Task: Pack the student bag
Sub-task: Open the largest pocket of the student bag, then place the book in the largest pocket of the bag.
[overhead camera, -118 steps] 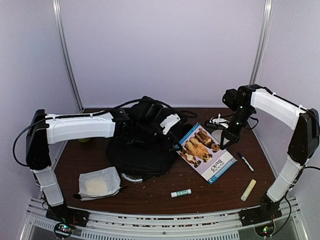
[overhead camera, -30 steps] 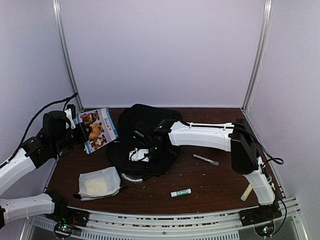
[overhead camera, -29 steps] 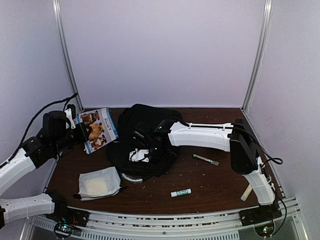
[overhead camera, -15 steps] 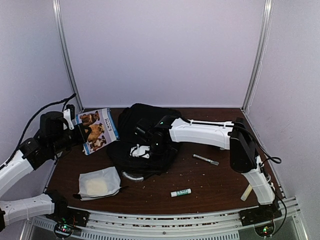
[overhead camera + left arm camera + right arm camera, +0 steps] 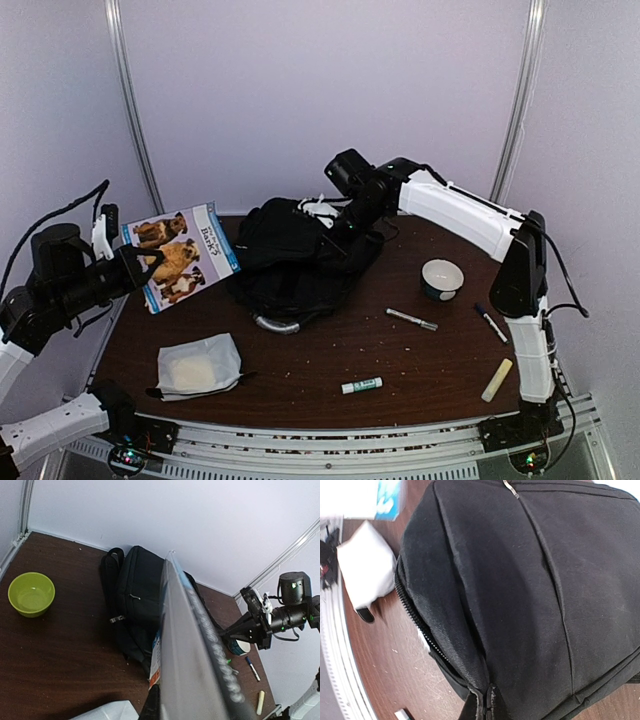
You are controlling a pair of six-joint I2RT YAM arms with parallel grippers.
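The student bag (image 5: 296, 268) is a black backpack lying mid-table with a grey curved handle (image 5: 274, 324) at its near edge. My right gripper (image 5: 336, 226) is at the bag's far right side, shut on a fold of its black fabric beside the zipper (image 5: 487, 700). The zipper (image 5: 415, 615) gapes along the bag's edge (image 5: 530, 580). My left gripper (image 5: 148, 262) is off to the left, raised above the table and shut on a dog-picture book (image 5: 182, 256). That book (image 5: 195, 645) shows edge-on in the left wrist view, with one finger (image 5: 152, 706) against it.
A white-grey pouch (image 5: 198, 364) lies near front left and a green bowl (image 5: 31, 593) at back left. Right of the bag are a cup (image 5: 441, 278), a pen (image 5: 412, 319), a marker (image 5: 490, 323), a glue stick (image 5: 361, 385) and a pale stick (image 5: 497, 380).
My right gripper has shut on the bag's fabric and swung up and back, dragging the bag toward the rear. The left arm has raised the book higher.
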